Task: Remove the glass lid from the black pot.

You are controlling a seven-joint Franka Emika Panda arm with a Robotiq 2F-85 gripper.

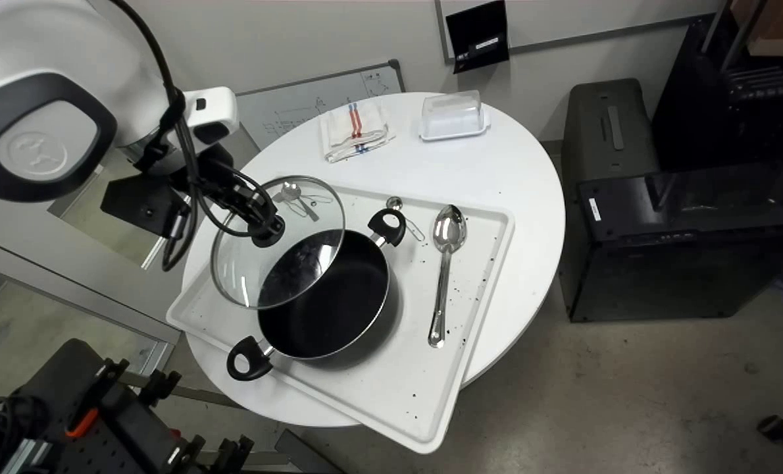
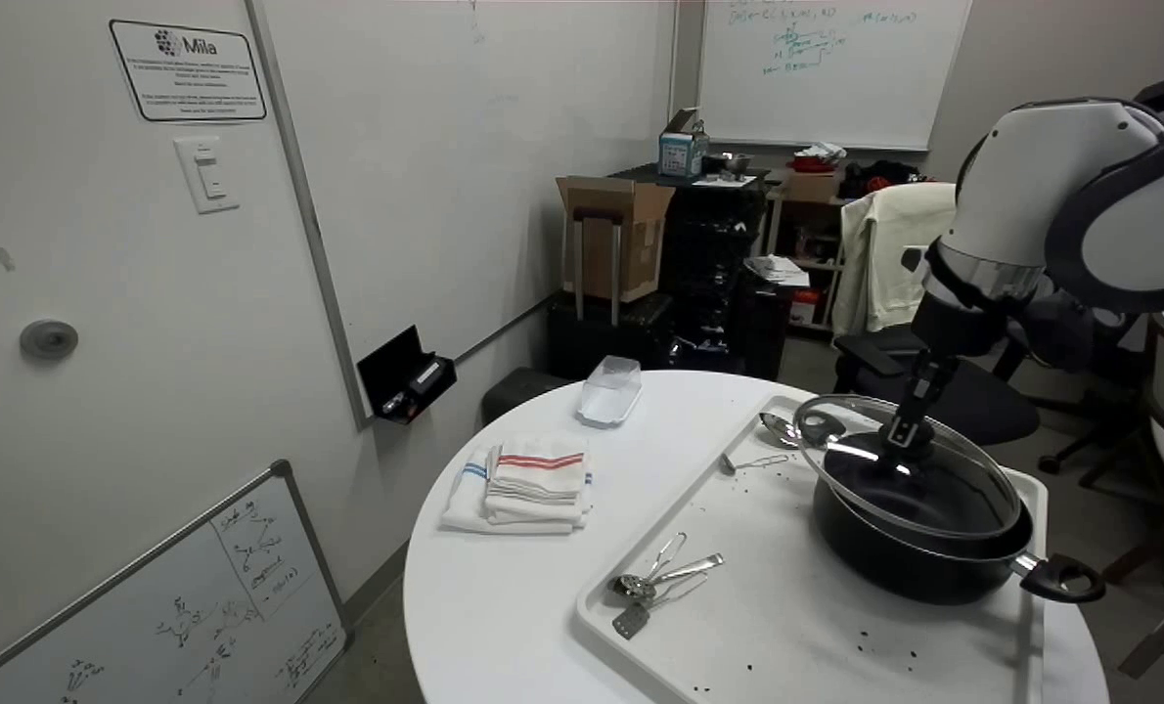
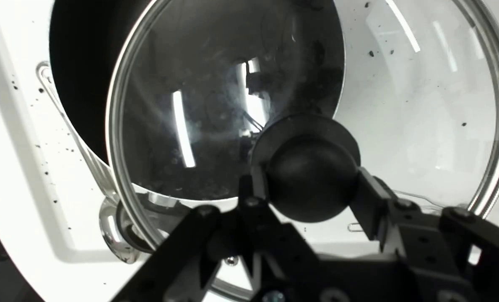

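The glass lid (image 1: 239, 270) is a clear round disc with a metal rim and dark knob. My gripper (image 3: 310, 188) is shut on the knob (image 3: 312, 172), with one finger on each side. In an exterior view the gripper (image 1: 268, 227) holds the lid raised and off-centre, over only part of the black pot (image 1: 358, 289). In an exterior view the lid (image 2: 968, 489) looks slightly tilted above the pot (image 2: 900, 567), with the gripper (image 2: 907, 430) on top. The pot's dark inside (image 3: 77, 96) shows beside the lid (image 3: 434, 105) in the wrist view.
The pot stands on a white tray (image 1: 398, 401) on a round white table (image 1: 530, 197). A large spoon (image 1: 441, 283) lies beside the pot. Small utensils (image 2: 641, 587) lie at a tray corner. Folded towels (image 1: 355, 128) and a clear-covered dish (image 1: 454, 115) sit behind the tray.
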